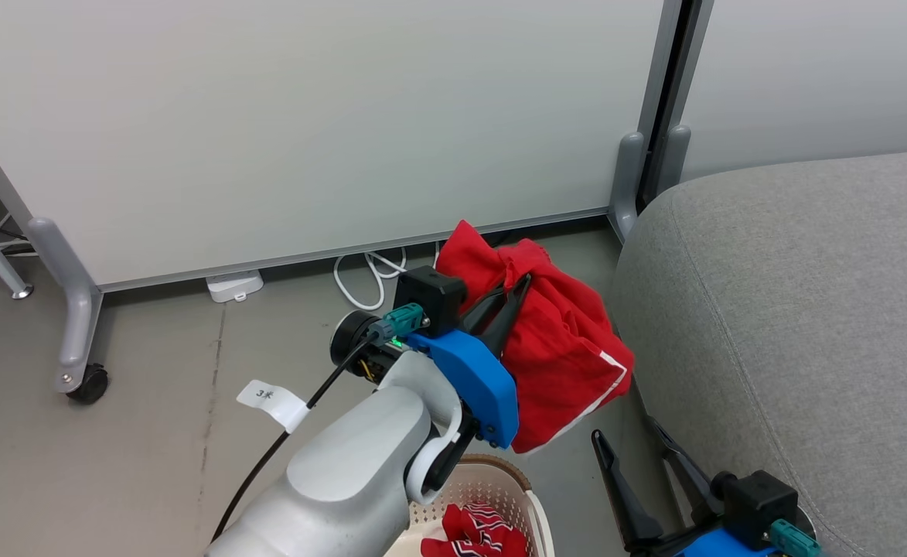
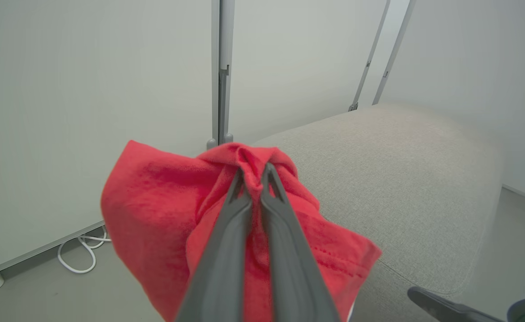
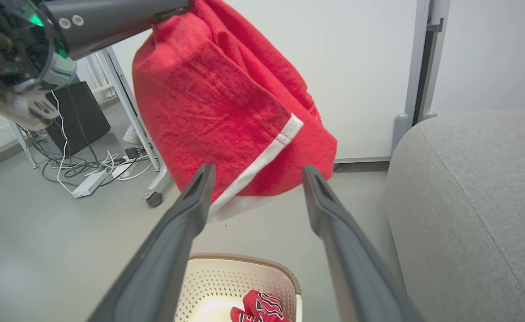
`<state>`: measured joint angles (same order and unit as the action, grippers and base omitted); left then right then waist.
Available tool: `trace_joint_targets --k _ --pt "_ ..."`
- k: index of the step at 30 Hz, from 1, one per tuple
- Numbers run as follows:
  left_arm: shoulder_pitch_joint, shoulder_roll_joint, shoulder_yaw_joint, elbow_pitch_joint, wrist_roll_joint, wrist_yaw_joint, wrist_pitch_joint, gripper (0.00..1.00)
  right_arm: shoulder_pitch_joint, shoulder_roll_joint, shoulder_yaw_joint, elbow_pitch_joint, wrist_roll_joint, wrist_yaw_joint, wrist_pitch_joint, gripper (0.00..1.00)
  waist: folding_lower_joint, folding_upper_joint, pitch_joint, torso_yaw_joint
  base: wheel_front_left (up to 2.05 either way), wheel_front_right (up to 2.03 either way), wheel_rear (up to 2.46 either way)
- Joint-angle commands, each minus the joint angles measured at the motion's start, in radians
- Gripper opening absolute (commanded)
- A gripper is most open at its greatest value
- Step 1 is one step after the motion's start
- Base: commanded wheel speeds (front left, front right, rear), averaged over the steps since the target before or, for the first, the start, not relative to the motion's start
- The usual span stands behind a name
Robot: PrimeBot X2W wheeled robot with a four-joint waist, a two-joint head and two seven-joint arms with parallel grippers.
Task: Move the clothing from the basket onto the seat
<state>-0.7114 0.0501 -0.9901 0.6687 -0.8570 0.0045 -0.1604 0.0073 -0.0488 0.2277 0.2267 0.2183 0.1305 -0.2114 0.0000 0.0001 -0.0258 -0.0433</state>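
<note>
- Basket [image 1: 511, 472] sits nearest us on the floor [image 1: 151, 433], and we see the striped red garment [image 1: 476, 534] lying crumpled inside it.
- Just right of the basket, our right gripper [image 1: 625, 430] hovers with its fingers spread wide, holding nothing.
- Farther on, our left gripper [image 1: 519, 282] is clamped tight on a bunched fold of the plain red garment [image 1: 569, 348]. This one has white trim and hangs in the air beyond the basket, just left of the sofa [image 1: 793, 309].
- The grey sofa runs from near to far along the right side.
- Farthest from us stands a pale partition panel [image 1: 306, 131], with a white cable [image 1: 360, 286] looped on the floor at its foot.
</note>
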Motion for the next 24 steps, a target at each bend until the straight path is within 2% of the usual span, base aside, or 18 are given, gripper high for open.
trace_joint_targets --k 1,13,24 --pt "-0.016 0.0 -0.019 -0.001 -0.015 0.005 -0.008 0.0 0.01 -0.003 0.002 -0.006 0.0 0.001 0.004 1.0 0.0 -0.0001 0.003 0.0 0.0 0.0 0.0" --pt "-0.039 0.0 -0.073 0.036 -0.068 0.011 -0.031 0.0 -0.002 -0.003 0.002 -0.013 -0.007 0.001 0.011 1.0 0.0 -0.0001 0.011 -0.001 0.0 0.0 0.0" --pt "-0.058 0.0 -0.122 0.068 -0.104 0.011 -0.054 0.0 -0.075 -0.003 0.031 -0.056 -0.028 0.001 0.074 1.0 0.0 -0.0001 0.016 -0.002 0.0 0.0 0.0"
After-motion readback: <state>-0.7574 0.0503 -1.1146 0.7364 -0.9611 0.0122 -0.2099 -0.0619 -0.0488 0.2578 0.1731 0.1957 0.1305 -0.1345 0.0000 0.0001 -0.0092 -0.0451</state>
